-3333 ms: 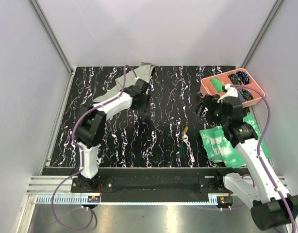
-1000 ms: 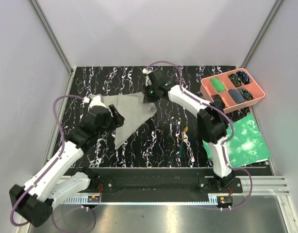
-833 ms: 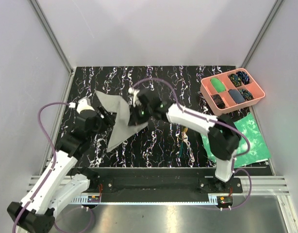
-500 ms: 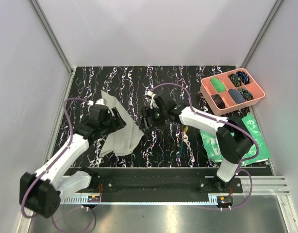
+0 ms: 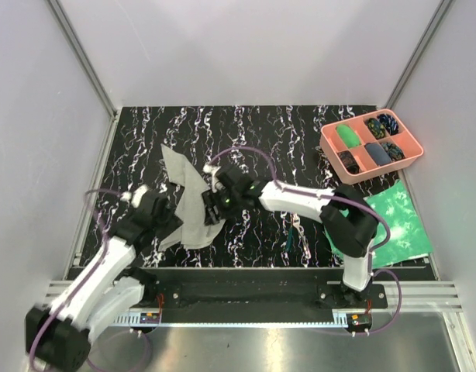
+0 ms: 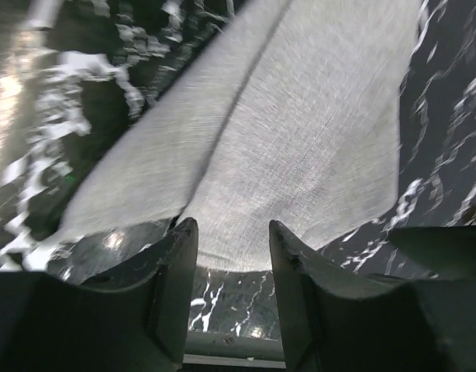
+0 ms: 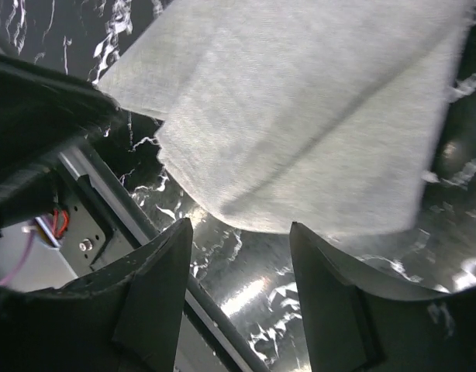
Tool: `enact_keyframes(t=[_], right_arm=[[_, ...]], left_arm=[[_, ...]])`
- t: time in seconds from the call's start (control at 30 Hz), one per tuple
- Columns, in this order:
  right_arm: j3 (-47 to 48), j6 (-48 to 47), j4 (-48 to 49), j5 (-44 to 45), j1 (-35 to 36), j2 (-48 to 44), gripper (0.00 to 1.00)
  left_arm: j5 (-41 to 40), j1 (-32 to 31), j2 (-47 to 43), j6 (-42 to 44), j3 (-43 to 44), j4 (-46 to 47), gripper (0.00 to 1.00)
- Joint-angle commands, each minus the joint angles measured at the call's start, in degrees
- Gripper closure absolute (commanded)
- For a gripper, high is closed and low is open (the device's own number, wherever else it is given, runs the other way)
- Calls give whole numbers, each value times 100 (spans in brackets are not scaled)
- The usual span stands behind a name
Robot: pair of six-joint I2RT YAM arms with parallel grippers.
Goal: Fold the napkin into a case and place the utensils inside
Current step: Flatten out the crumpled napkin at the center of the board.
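Black marbled table is carrying everything. The napkin is lying at about 9 o'clock from table centre, partly doubled over and rumpled, one corner pointing to 11 o'clock. It is not a case yet. Green mottled sheet is sitting at 4 o'clock and the pink tray at 2 o'clock, both well apart from the cloth.

Left gripper is sitting at the cloth's 8 o'clock edge. In the wrist view its fingers are standing spread, with the hem lying just beyond the gap and nothing pinched. Right gripper is sitting at the cloth's 3 o'clock edge. Its fingers are also spread, and the grey fold is hanging just past them, not gripped.

The utensils are lying at 5 o'clock from centre, near the right arm and apart from the napkin.

Judging the step as re-gripping for the next fold. To do it well:
- Each jaw should be taking one clean hem layer, low against the table.
- Both should be closing before any lift.
- The two should be pulling evenly so the crease is running straight.
- The cloth should be kept flat and clear of the utensils.

Risks: grabbing two layers, or dragging the whole napkin.
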Motion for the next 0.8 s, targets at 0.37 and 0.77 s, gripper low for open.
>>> enact_keyframes(t=[0.37,0.77], right_arm=[[2431,-382,-934,1877,1619,1580,52],[3451,-699,-1805,2644,1962,2433,52]], left_arm=[[-3508,55,-2990,-420,1964,-2475,54],[-3367,47,-3183,-182,1955,-2510,53]])
